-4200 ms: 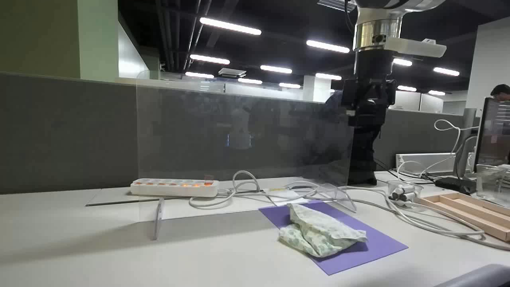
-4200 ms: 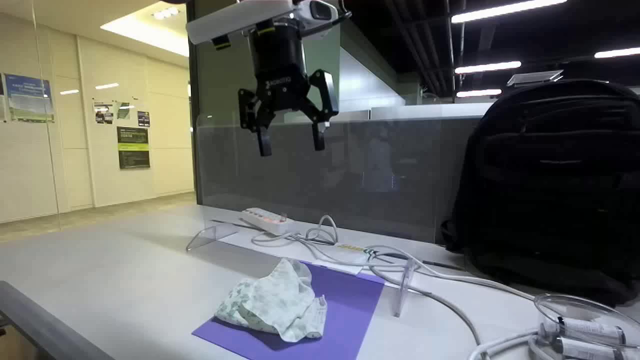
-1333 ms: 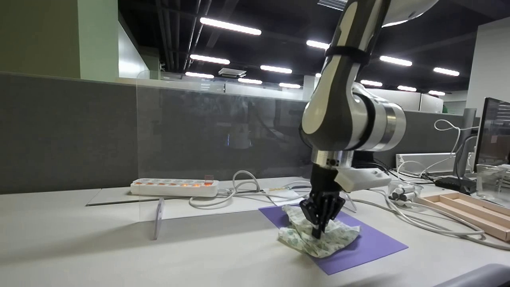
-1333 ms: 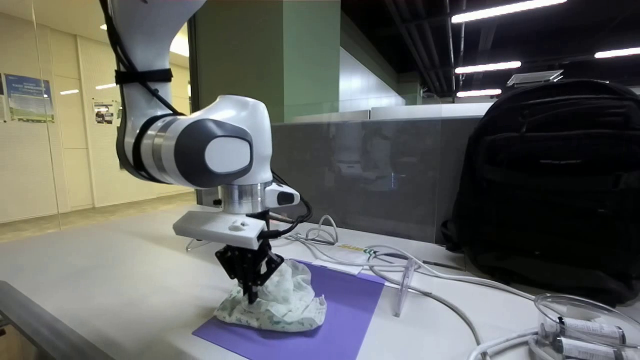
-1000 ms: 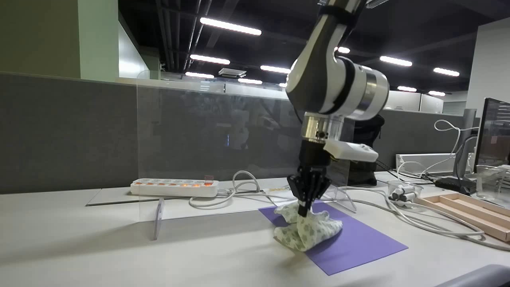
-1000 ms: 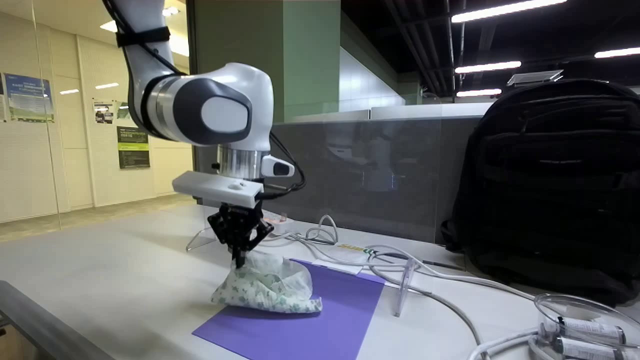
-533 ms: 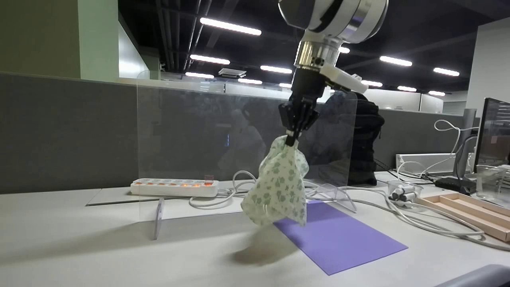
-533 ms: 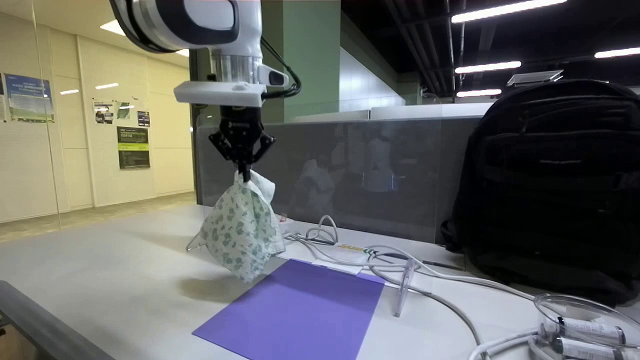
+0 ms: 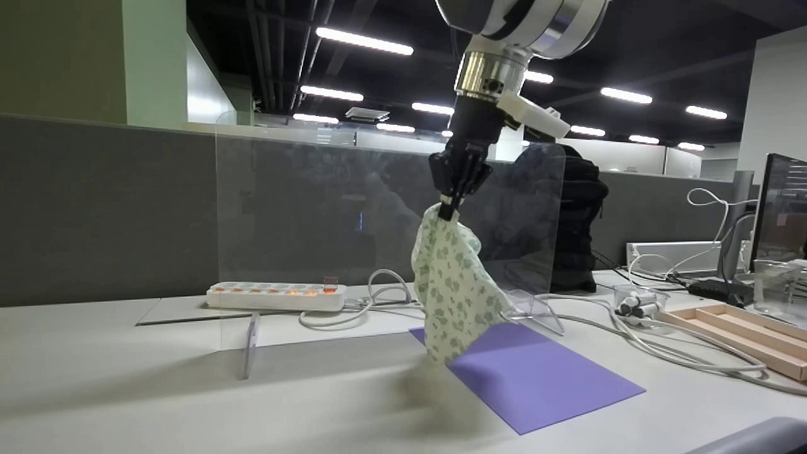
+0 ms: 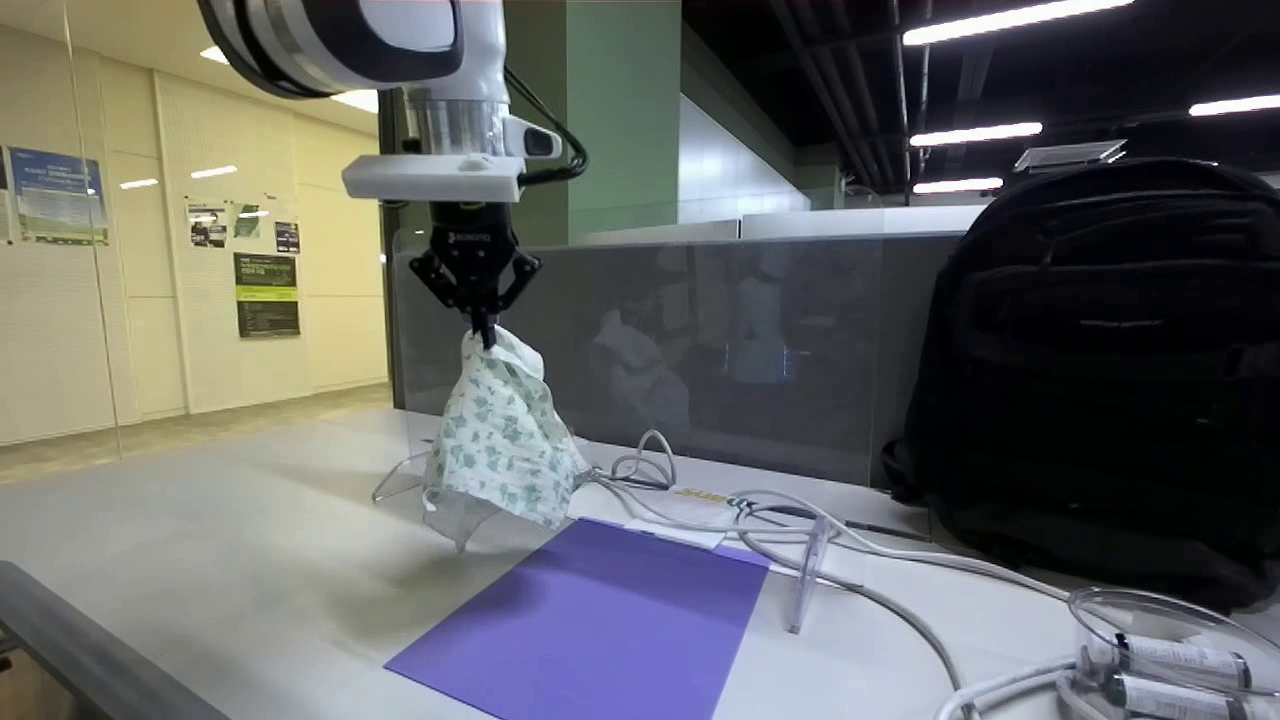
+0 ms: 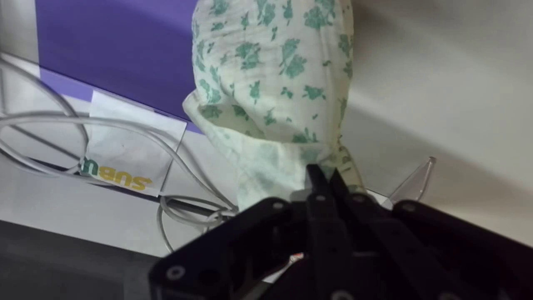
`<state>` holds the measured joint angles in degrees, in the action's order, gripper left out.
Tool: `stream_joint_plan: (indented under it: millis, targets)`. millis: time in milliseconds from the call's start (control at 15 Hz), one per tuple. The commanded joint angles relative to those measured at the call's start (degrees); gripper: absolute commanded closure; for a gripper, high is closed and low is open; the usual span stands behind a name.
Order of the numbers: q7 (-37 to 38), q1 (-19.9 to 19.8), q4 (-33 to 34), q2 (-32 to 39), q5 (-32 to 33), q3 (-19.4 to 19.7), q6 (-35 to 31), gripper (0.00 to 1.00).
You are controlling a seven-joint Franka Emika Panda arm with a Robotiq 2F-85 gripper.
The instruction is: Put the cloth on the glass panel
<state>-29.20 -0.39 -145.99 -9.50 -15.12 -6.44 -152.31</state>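
Note:
The cloth (image 9: 455, 290), white with green leaf-like prints, hangs in the air in both exterior views. My gripper (image 9: 448, 213) pinches it near its top, the fingertips almost meeting on the fabric. In an exterior view the gripper (image 10: 486, 337) points down and the cloth (image 10: 505, 445) drapes below it, its lower end above the table. Behind them stands the glass panel (image 9: 302, 214), clear and upright, apart from the cloth and faintly mirroring it. In the wrist view the cloth (image 11: 275, 71) spreads ahead of the gripper (image 11: 326, 171); the pinched fold is partly hidden by the fingers.
A purple sheet (image 9: 542, 384) lies on the table beside the hanging cloth. The panel's clear feet (image 9: 251, 347) jut forward. Around its base are a white power strip (image 9: 277, 297) and loose cables (image 10: 640, 470). A black backpack (image 10: 1100, 380) stands by one end.
My gripper came down from above, shut on the cloth and lifted it off the purple sheet. In the last half second it rose slightly, and the cloth swung and turned.

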Motion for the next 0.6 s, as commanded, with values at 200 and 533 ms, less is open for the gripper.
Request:
stream_joint_plan:
  millis: [200,533]
  targets:
    - [2.1,7.6,8.5,-0.8,2.2,2.0,-7.0,0.99]
    - [9.5,6.6,17.6,-1.2,9.7,1.6,-10.0,0.99]
